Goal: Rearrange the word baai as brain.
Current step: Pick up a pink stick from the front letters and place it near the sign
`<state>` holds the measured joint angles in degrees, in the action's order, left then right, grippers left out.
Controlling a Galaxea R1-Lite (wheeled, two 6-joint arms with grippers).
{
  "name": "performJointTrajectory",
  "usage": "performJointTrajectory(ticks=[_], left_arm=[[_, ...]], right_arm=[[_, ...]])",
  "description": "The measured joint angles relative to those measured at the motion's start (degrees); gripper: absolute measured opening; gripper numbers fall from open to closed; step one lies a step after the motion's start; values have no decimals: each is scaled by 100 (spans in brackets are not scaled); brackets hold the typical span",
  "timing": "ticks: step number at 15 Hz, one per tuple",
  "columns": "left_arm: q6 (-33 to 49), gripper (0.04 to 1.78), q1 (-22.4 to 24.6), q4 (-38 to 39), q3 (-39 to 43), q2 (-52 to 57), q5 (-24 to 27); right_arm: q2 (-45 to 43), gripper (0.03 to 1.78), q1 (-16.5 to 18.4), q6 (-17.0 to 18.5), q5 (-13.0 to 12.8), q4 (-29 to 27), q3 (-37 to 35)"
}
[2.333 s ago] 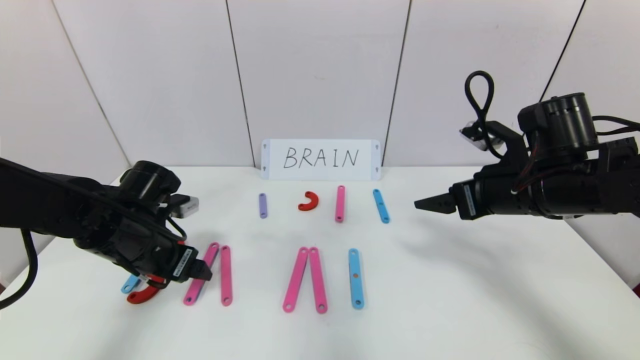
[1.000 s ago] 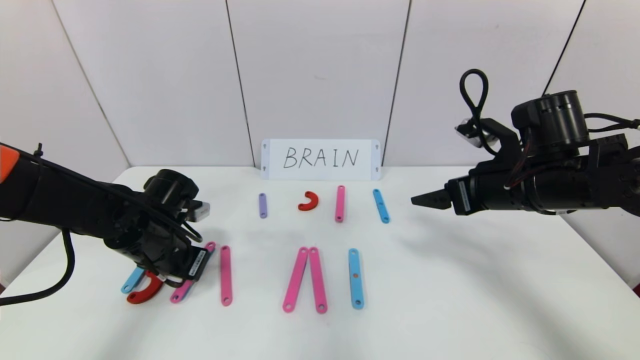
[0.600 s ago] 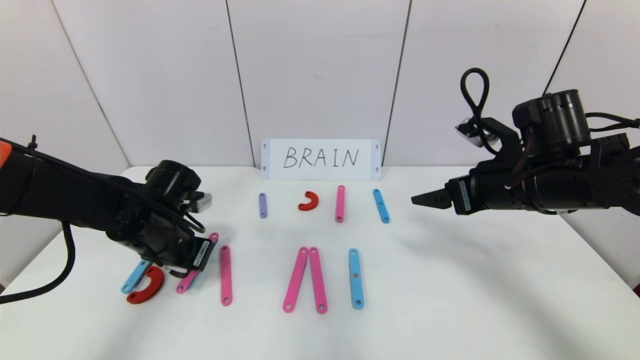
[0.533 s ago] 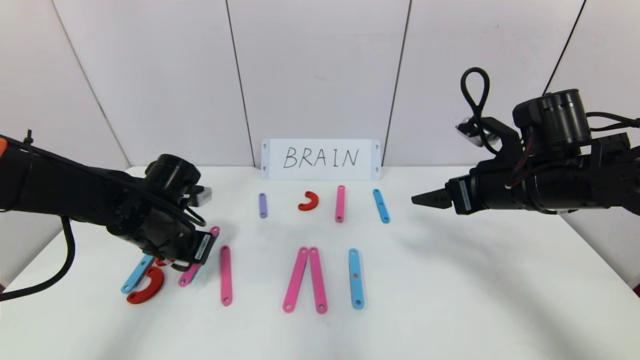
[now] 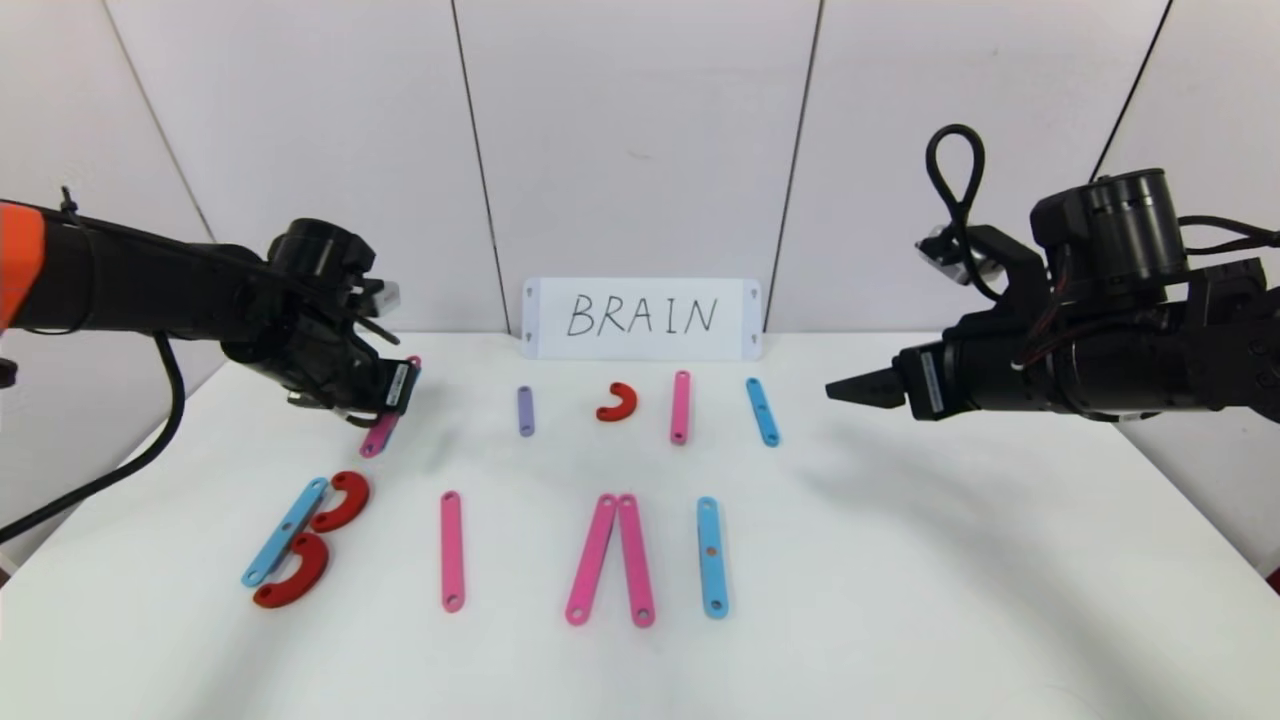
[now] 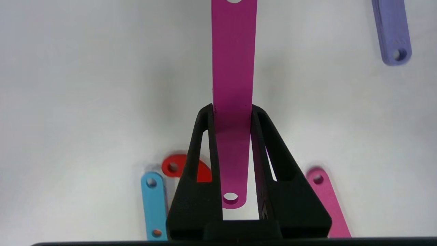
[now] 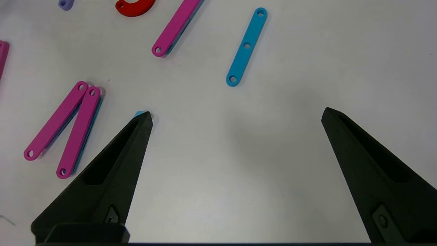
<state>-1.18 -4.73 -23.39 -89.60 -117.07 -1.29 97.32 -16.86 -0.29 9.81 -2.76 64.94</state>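
Note:
My left gripper (image 5: 392,400) is shut on a pink strip (image 5: 378,438) and holds it slanted above the table's back left; in the left wrist view the strip (image 6: 234,68) runs out between the fingertips (image 6: 206,114). Below, near the front left, lie a blue strip (image 5: 285,530) and two red curves (image 5: 340,500) (image 5: 295,585) forming a B. To their right lie a single pink strip (image 5: 452,550), a pink pair (image 5: 610,560) joined at the top, and a blue strip (image 5: 711,556). My right gripper (image 7: 237,114) hovers open and empty at the right.
A back row holds a purple strip (image 5: 525,411), a red curve (image 5: 618,402), a pink strip (image 5: 680,406) and a blue strip (image 5: 762,411). A white card (image 5: 641,318) with handwritten BRAIN stands against the wall behind them.
My left gripper has lifted the pink strip from beside the B and carried it up and toward the back of the table, uncovering the upper red curve. The right arm has barely moved.

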Motion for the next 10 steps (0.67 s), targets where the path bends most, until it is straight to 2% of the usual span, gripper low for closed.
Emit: performJointTrajectory(ticks=[5, 10], left_arm=[[-212, 30, 317, -955, -1658, -1039, 377], [-350, 30, 379, -1185, -2087, -1548, 407]], right_arm=[[34, 174, 33, 13, 5, 0, 0], [39, 174, 41, 24, -17, -2, 0]])
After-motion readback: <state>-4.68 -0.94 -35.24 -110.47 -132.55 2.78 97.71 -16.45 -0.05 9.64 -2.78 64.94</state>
